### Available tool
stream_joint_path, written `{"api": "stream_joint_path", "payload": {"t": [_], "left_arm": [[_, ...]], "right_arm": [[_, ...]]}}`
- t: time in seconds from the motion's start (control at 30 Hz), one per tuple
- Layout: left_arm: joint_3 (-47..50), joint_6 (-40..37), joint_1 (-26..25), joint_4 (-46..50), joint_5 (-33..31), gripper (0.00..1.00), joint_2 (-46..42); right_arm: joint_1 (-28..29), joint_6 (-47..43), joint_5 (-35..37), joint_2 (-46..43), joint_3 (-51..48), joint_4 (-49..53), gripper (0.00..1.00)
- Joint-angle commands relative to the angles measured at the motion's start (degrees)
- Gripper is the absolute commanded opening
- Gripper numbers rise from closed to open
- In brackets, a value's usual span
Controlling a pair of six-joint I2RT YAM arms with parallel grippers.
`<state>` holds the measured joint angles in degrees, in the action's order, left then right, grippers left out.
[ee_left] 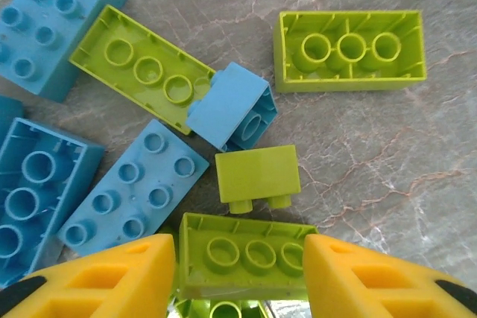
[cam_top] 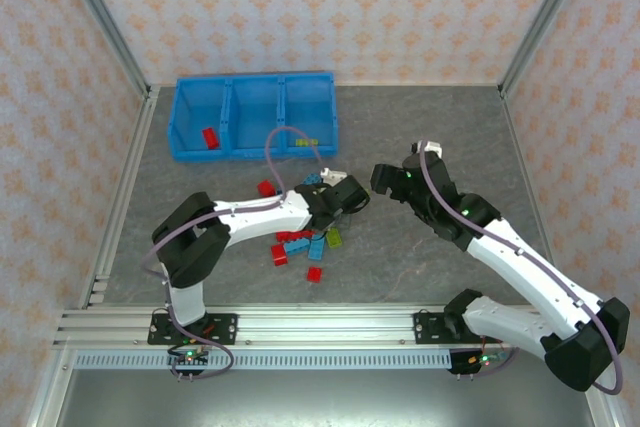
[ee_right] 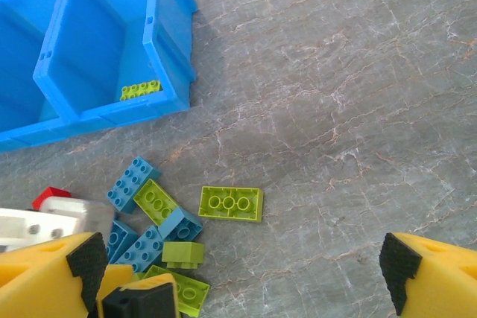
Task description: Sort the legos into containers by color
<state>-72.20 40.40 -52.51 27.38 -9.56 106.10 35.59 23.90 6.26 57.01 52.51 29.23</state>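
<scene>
Three compartments side by side make up the blue tray at the far left of the bench. A red brick lies in its left compartment and a lime brick in its right one. Nearer the arms, a loose pile of red, light blue and lime bricks sits on the bench, apart from the tray.

The left gripper hangs low over this pile. Its yellow fingers are spread apart, with an upturned lime brick lying between them; whether the pads touch it I cannot tell. Just beyond that brick lies a small lime block, and just beside the block a light blue brick is tipped on its side.

The right gripper hovers over bare bench to the right of the pile, its fingers wide apart and holding nothing.
</scene>
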Motion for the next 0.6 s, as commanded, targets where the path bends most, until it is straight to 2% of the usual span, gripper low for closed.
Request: {"api": "stream_joint_path", "payload": {"t": [0.0, 0.37, 0.57], "left_arm": [[-1.2, -1.0, 0.0, 1.1, -1.4, 0.50, 2.3], [7.4, 1.8, -0.1, -1.8, 2.0, 0.52, 0.3], [7.5, 1.6, -0.2, -2.1, 4.2, 0.55, 0.4]], "right_arm": [[0.0, 0.7, 1.9, -1.3, -0.6, 1.9, 0.96], [-0.1, 5.2, 1.0, -6.6, -3.2, 4.6, 0.96], [-0.1, 6.4, 1.8, -10.7, -3.9, 6.1, 0.96]]}}
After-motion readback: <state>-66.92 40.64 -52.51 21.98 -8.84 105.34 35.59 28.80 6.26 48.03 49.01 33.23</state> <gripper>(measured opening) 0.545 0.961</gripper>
